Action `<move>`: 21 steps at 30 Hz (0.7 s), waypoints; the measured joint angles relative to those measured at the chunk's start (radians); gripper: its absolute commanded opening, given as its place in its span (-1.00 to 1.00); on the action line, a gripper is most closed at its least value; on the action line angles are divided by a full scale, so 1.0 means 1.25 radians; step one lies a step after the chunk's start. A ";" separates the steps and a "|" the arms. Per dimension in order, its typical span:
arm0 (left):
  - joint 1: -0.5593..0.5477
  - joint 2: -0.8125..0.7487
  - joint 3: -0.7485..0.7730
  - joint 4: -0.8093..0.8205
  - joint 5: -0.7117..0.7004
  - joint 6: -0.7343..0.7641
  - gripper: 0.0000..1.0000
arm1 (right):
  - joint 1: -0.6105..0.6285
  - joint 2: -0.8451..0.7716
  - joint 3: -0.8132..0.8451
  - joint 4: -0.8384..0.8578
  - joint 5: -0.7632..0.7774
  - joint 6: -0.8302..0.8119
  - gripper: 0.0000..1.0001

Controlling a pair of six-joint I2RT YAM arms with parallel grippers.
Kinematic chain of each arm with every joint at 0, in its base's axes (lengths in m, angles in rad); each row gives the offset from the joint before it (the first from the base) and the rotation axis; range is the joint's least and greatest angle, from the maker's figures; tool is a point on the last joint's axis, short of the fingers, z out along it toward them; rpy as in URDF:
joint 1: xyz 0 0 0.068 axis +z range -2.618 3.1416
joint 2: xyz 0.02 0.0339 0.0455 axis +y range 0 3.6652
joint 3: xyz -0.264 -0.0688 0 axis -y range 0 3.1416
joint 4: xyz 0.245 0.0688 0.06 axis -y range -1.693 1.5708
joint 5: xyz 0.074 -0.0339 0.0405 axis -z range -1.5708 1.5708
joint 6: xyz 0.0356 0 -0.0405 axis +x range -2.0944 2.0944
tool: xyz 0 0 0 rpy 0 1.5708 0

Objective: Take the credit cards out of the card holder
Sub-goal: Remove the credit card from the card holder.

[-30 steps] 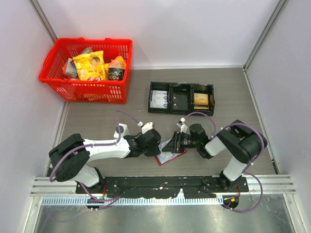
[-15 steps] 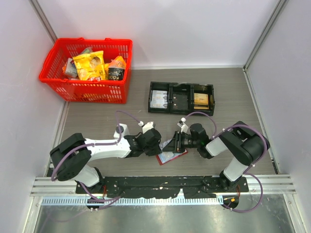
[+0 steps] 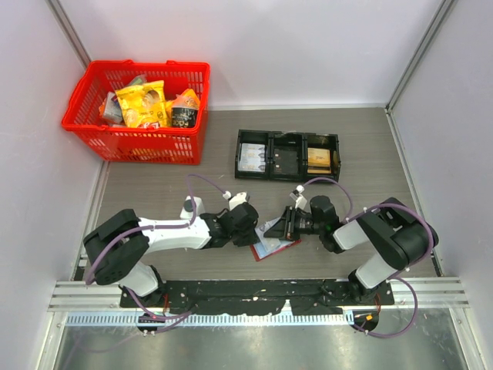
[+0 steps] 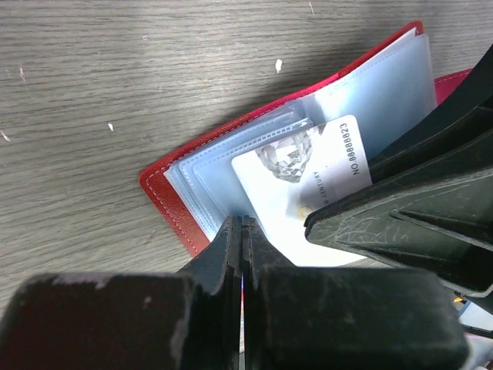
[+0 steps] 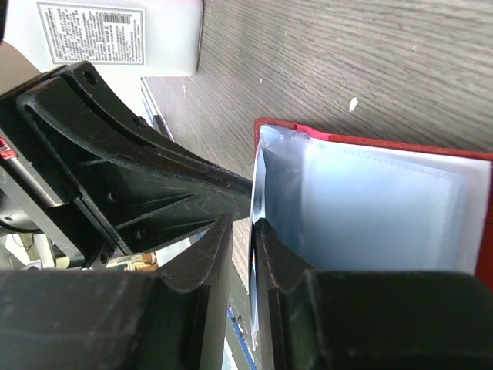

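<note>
The red card holder [image 3: 275,247] lies open on the table between my two grippers, its pale blue sleeves fanned up [image 4: 166,196] [image 5: 370,140]. A whitish credit card [image 4: 323,166] with a diamond print sticks partly out of a sleeve. My left gripper [image 3: 253,233] [image 4: 243,225] is shut, pinching the near edge of the sleeves. My right gripper [image 3: 286,226] [image 5: 253,223] is partly open around a thin pale sheet seen edge-on, which looks like the card. Its black fingers [image 4: 400,223] cover the card's near corner. Other cards are hidden.
A black three-compartment tray [image 3: 286,132] stands behind the grippers at mid table. A red basket [image 3: 146,65] of snack packets sits at the back left. Grey walls close in the left, right and back sides.
My right gripper has pulled back to the right, and the left gripper has followed slightly. The card holder has shifted a little right, with a pale sheet lifted.
</note>
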 measured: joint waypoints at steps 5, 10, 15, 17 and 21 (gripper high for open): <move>0.000 0.005 0.005 0.001 0.002 0.000 -1.00 | -0.030 -0.013 -0.009 0.006 -0.018 0.002 -0.58; 0.000 0.007 0.006 0.001 0.002 0.001 -1.00 | -0.054 -0.027 -0.013 -0.003 -0.030 -0.003 -0.64; 0.000 0.008 0.007 0.002 0.002 0.001 -1.00 | -0.077 -0.033 -0.014 -0.025 -0.033 -0.014 -0.70; 0.000 0.010 0.008 0.003 0.002 0.001 -1.00 | -0.084 -0.042 -0.014 -0.040 -0.032 -0.022 -0.70; 0.000 0.012 0.009 0.006 0.003 0.001 -1.00 | -0.096 -0.071 -0.014 -0.080 -0.028 -0.044 -0.70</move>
